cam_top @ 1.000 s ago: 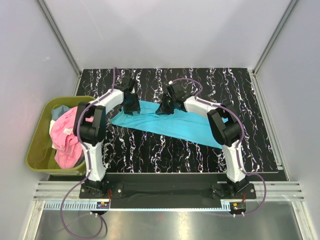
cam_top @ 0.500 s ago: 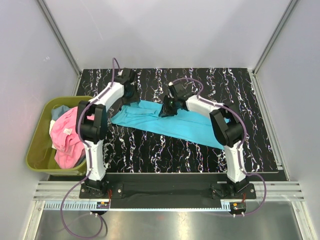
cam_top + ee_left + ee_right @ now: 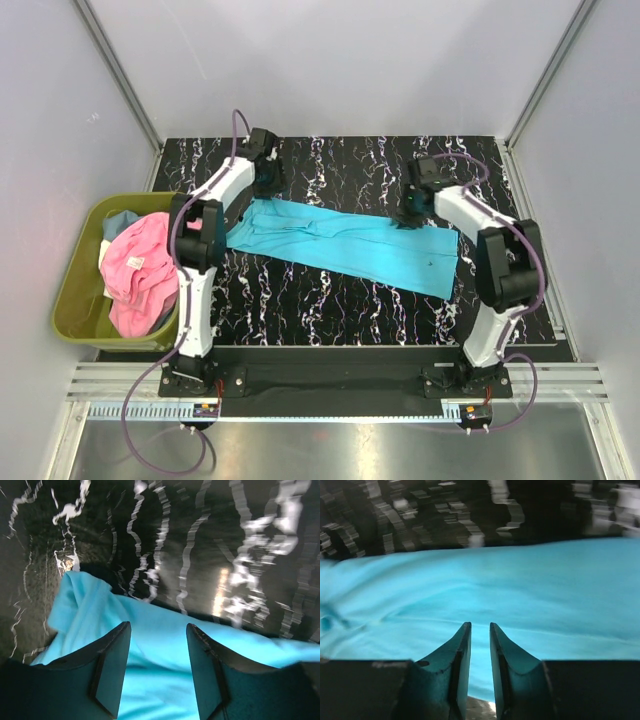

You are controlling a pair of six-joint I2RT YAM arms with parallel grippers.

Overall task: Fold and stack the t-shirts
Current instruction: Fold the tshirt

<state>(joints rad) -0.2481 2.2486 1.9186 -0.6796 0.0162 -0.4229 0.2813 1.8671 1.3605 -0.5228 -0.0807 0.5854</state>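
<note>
The turquoise t-shirt [image 3: 350, 245] lies stretched out as a long strip across the black marbled table [image 3: 330, 320]. My left gripper [image 3: 268, 182] hovers open over the shirt's far left end, with cloth [image 3: 90, 605] showing between its jaws [image 3: 158, 626] and nothing held. My right gripper [image 3: 410, 215] is over the shirt's back edge, short of its right end. Its jaws [image 3: 479, 625] are closed to a narrow slit above the cloth [image 3: 545, 580]. A pink t-shirt [image 3: 135, 270] and a light blue one [image 3: 120, 222] lie bunched in the bin.
The olive-green bin [image 3: 75, 300] stands off the table's left edge, beside the left arm. White walls with metal rails enclose the table at the back and on both sides. The arm bases sit on a rail at the near edge.
My right gripper has moved from the shirt's middle toward its right end, and the shirt lies much as it did before. My left gripper has moved slightly back.
</note>
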